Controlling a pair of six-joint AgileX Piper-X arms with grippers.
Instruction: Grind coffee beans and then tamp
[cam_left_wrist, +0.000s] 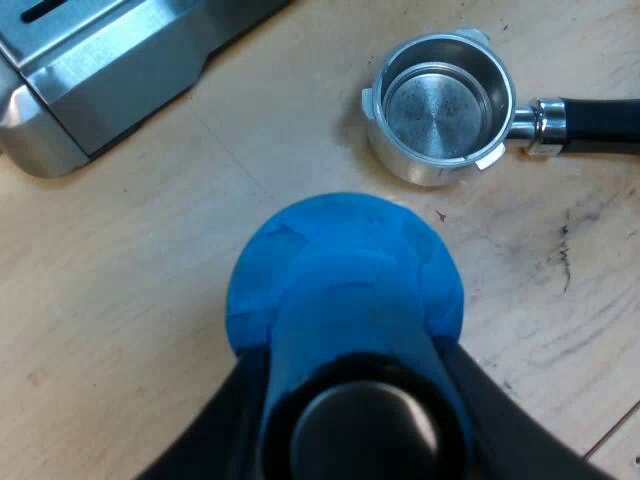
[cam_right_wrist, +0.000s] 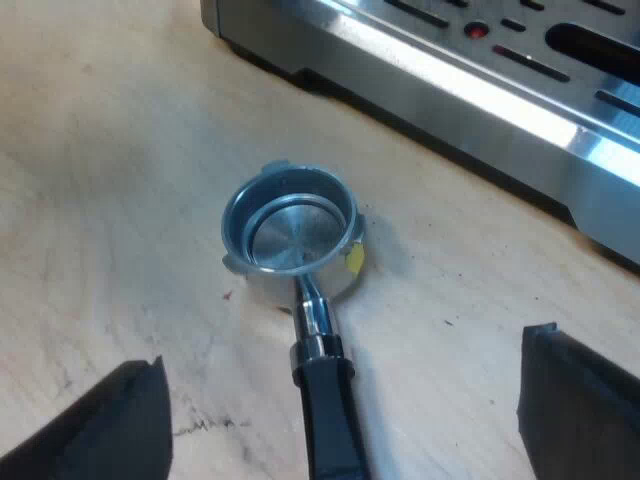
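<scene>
Blue tamper (cam_left_wrist: 345, 290) clamped in left gripper (cam_left_wrist: 355, 405) near holder (cam_left_wrist: 440, 105); right gripper (cam_right_wrist: 340, 360) spread wide astride its handle (cam_right_wrist: 327, 425).

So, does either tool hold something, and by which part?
The left tool holds the blue tamper by its narrow upper part, one finger on each side. The right tool holds nothing; it is open over the metal holder.
</scene>
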